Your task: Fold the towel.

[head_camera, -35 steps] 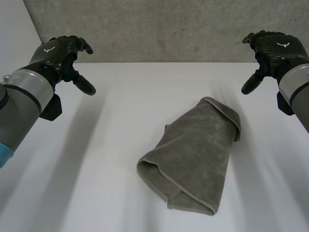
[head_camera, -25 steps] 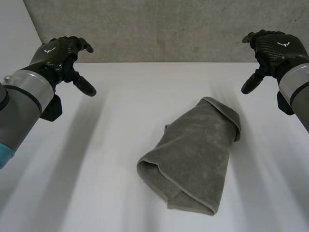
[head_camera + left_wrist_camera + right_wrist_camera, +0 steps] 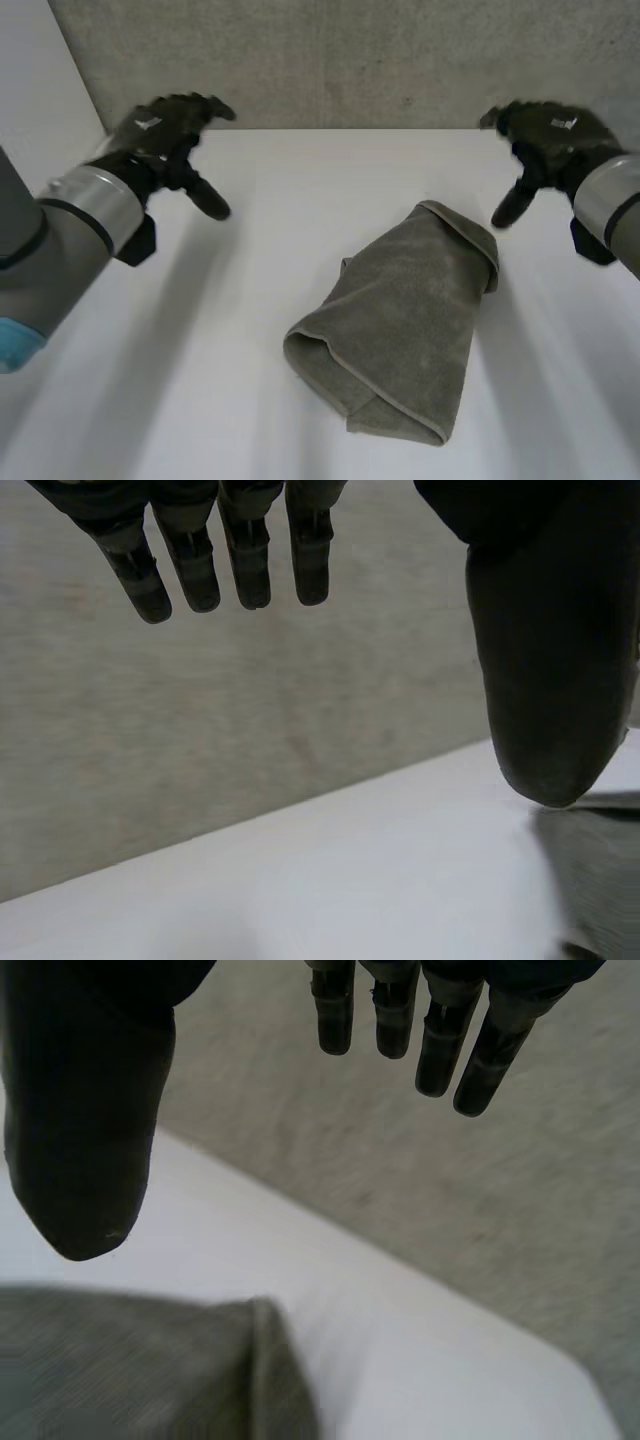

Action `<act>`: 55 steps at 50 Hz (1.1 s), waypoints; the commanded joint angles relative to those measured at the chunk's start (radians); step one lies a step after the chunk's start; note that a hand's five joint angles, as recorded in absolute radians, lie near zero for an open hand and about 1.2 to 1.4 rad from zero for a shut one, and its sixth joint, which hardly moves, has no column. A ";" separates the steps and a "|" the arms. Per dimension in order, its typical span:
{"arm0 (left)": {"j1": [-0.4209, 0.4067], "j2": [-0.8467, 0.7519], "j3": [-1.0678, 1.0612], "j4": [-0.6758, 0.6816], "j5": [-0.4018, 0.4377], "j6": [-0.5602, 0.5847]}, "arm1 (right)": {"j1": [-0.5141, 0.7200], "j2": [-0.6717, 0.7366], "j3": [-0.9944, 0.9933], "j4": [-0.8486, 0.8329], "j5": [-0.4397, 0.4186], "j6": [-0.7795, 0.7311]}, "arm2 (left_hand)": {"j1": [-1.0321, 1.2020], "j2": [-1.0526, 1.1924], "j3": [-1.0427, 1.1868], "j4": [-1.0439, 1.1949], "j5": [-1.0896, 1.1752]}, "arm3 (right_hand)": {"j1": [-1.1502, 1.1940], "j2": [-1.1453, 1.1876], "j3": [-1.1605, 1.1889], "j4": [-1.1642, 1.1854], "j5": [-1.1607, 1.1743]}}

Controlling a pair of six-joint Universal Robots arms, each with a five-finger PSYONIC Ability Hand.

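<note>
A: The left robot hand hangs over the far left of the white surface, fingers loosely spread and thumb apart, holding nothing. What is around it?

B: A grey speckled wall rises behind the surface. Bare surface separates that hand from the towel. The right robot hand, also spread and holding nothing, hovers near the towel's far corner without touching it.

A: Any change from half a second ago?

B: Both hands have shifted inward, toward the middle. The towel lies as it did.

A: And the towel itself?

B: It is grey terry, loosely folded over, lying diagonally right of centre. Its near left end is a rounded fold, and a hemmed edge curls over at the far right corner.
</note>
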 commanded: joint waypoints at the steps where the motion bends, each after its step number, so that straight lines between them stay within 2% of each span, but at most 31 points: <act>1: -0.036 -0.057 -0.051 0.018 0.124 0.095 | -0.008 -0.012 0.096 0.146 -0.110 -0.042 | -0.087 -0.044 -0.042 -0.056 -0.012 | -0.057 -0.074 -0.051 -0.078 -0.059; 6: -0.098 -0.139 -0.057 0.012 0.138 0.156 | -0.016 -0.012 0.214 0.073 -0.155 -0.043 | -0.090 -0.047 -0.042 -0.056 -0.015 | -0.057 -0.074 -0.051 -0.078 -0.059; 8: -0.128 -0.178 -0.074 0.015 0.141 0.192 | -0.016 -0.008 0.301 -0.034 -0.184 -0.050 | -0.098 -0.055 -0.042 -0.056 -0.024 | -0.057 -0.074 -0.051 -0.078 -0.059; 14: -0.159 -0.243 -0.088 0.016 0.141 0.264 | -0.011 0.032 0.385 -0.179 -0.178 -0.071 | -0.101 -0.058 -0.042 -0.056 -0.027 | -0.057 -0.074 -0.051 -0.078 -0.059; 16: -0.188 -0.273 -0.087 0.018 0.141 0.303 | -0.004 0.090 0.407 -0.241 -0.167 -0.077 | -0.093 -0.050 -0.042 -0.056 -0.018 | -0.050 -0.067 -0.051 -0.078 -0.052; 23: -0.210 -0.333 -0.080 0.021 0.130 0.318 | -0.001 0.160 0.412 -0.286 -0.172 -0.077 | -0.040 0.003 -0.042 -0.056 0.034 | 0.068 0.051 -0.051 -0.078 0.066; 30: -0.222 -0.367 -0.064 0.035 0.126 0.309 | 0.001 0.238 0.395 -0.318 -0.169 -0.077 | 0.230 0.273 -0.042 -0.056 0.305 | 0.191 0.174 -0.051 -0.078 0.189; 32: -0.222 -0.366 -0.057 0.056 0.123 0.303 | 0.002 0.233 0.393 -0.334 -0.160 -0.077 | 0.549 0.592 -0.042 -0.056 0.623 | 0.174 0.157 -0.051 -0.078 0.171; 38: -0.222 -0.361 -0.059 0.073 0.094 0.278 | 0.001 0.178 0.412 -0.323 -0.106 -0.071 | 0.571 0.614 -0.042 -0.056 0.645 | 0.112 0.095 -0.051 -0.078 0.110; 40: -0.223 -0.358 -0.059 0.073 0.071 0.249 | 0.004 0.094 0.444 -0.299 -0.059 -0.070 | 0.536 0.579 -0.042 -0.056 0.610 | 0.106 0.089 -0.051 -0.078 0.104; 41: -0.223 -0.358 -0.059 0.073 0.071 0.249 | 0.004 0.094 0.444 -0.298 -0.058 -0.070 | 0.536 0.579 -0.042 -0.056 0.610 | 0.106 0.089 -0.051 -0.078 0.104; 43: -0.223 -0.358 -0.059 0.075 0.063 0.235 | 0.005 0.001 0.476 -0.245 -0.046 -0.063 | 0.539 0.582 -0.042 -0.056 0.613 | 0.103 0.086 -0.051 -0.078 0.101; 46: -0.223 -0.358 -0.056 0.075 0.061 0.234 | 0.007 -0.070 0.500 -0.188 -0.052 -0.057 | 0.556 0.599 -0.042 -0.056 0.631 | 0.118 0.101 -0.051 -0.078 0.115; 49: -0.223 -0.356 -0.048 0.075 0.061 0.232 | 0.016 -0.084 0.511 -0.159 -0.060 -0.059 | 0.647 0.690 -0.042 -0.056 0.722 | 0.130 0.113 -0.051 -0.078 0.127; 51: -0.225 -0.356 -0.034 0.073 0.060 0.232 | 0.074 -0.090 0.519 -0.101 -0.090 -0.065 | 0.753 0.796 -0.042 -0.056 0.827 | 0.135 0.119 -0.051 -0.078 0.133; 55: -0.228 -0.353 -0.027 0.073 0.058 0.228 | 0.111 -0.092 0.525 -0.064 -0.117 -0.063 | 0.753 0.796 -0.042 -0.056 0.827 | 0.156 0.139 -0.051 -0.078 0.154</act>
